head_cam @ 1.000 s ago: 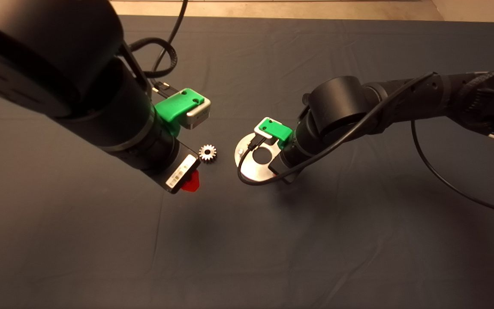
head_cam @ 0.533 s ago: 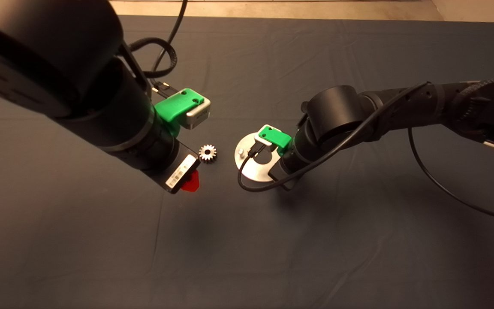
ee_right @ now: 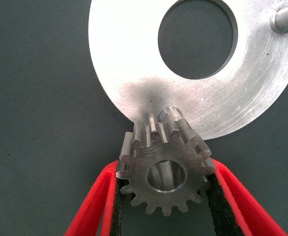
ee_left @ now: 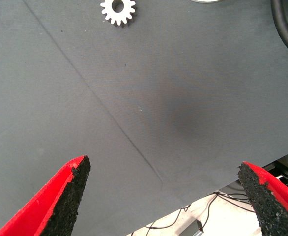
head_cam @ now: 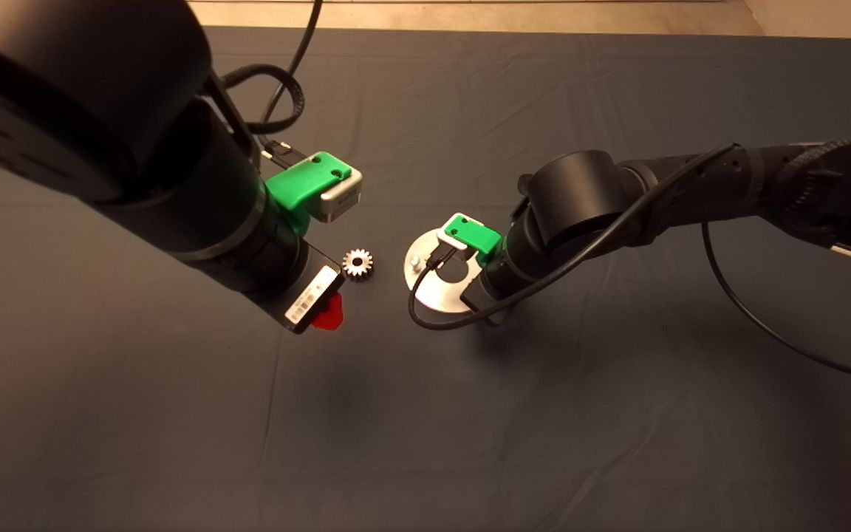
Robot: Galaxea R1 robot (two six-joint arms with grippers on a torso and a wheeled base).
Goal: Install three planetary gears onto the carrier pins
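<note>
My right gripper point(ee_right: 164, 173) is shut on a planetary gear point(ee_right: 166, 172) and holds it just over one carrier pin point(ee_right: 171, 112) at the rim of the shiny disc point(ee_right: 129, 73). A second pin point(ee_right: 286, 19) stands bare across the central hole; the third shows at the disc's left edge in the head view. In the head view the right wrist point(head_cam: 503, 258) covers part of the disc point(head_cam: 433, 295). A second gear point(head_cam: 357, 264) lies flat on the mat left of the disc, also seen in the left wrist view point(ee_left: 118, 10). My left gripper point(ee_left: 166, 196) hovers open and empty near that gear. The third gear is not in view.
The dark mat point(head_cam: 425, 414) spreads wide around the parts. A black cable point(head_cam: 433, 314) from the right wrist loops over the disc's near edge. The left arm point(head_cam: 137, 148) fills the upper left.
My right gripper with its gear has shifted slightly toward the near side over the disc, then held still. The left arm and the loose gear have not moved.
</note>
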